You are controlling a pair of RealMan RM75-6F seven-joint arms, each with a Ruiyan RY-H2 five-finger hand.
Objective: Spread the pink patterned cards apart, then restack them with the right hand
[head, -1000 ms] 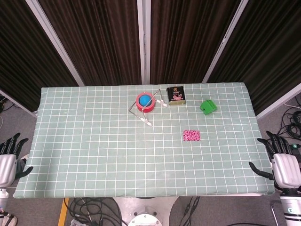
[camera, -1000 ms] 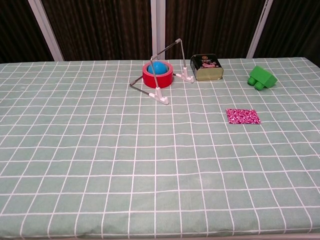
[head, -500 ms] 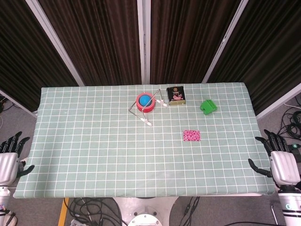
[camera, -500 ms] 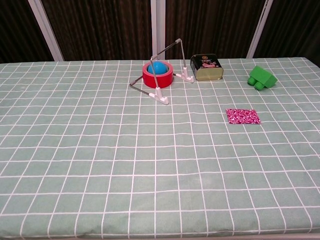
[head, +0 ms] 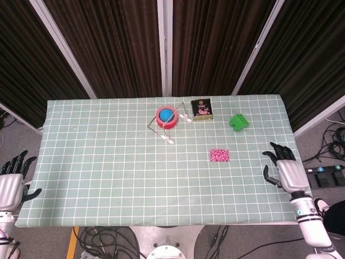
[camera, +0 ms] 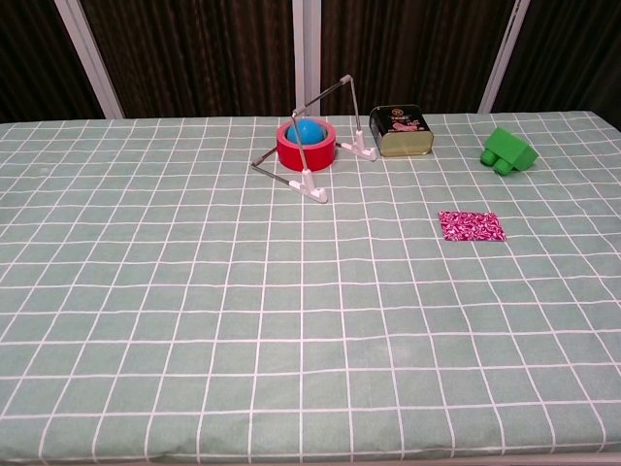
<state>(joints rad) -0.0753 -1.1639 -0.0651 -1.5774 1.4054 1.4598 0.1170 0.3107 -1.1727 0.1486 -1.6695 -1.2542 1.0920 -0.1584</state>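
Note:
The pink patterned cards [head: 219,155] lie in one neat stack on the green checked cloth, right of centre, also seen in the chest view [camera: 472,226]. My right hand [head: 288,171] hovers over the table's right edge, fingers spread and empty, about a hand's length right of the stack. Beyond the table's left front corner my left hand [head: 11,182] hangs with fingers apart, holding nothing. The chest view shows neither hand.
A red tape roll with a blue ball [head: 167,116] stands at the back centre, with a thin wire stand [head: 168,128] leaning over it. A dark tin [head: 201,109] and a green toy block [head: 238,122] sit behind the cards.
My right hand has moved down and left, from off the front right corner onto the table's right edge, nearer the cards. The left hand sank slightly. The cards have not moved.

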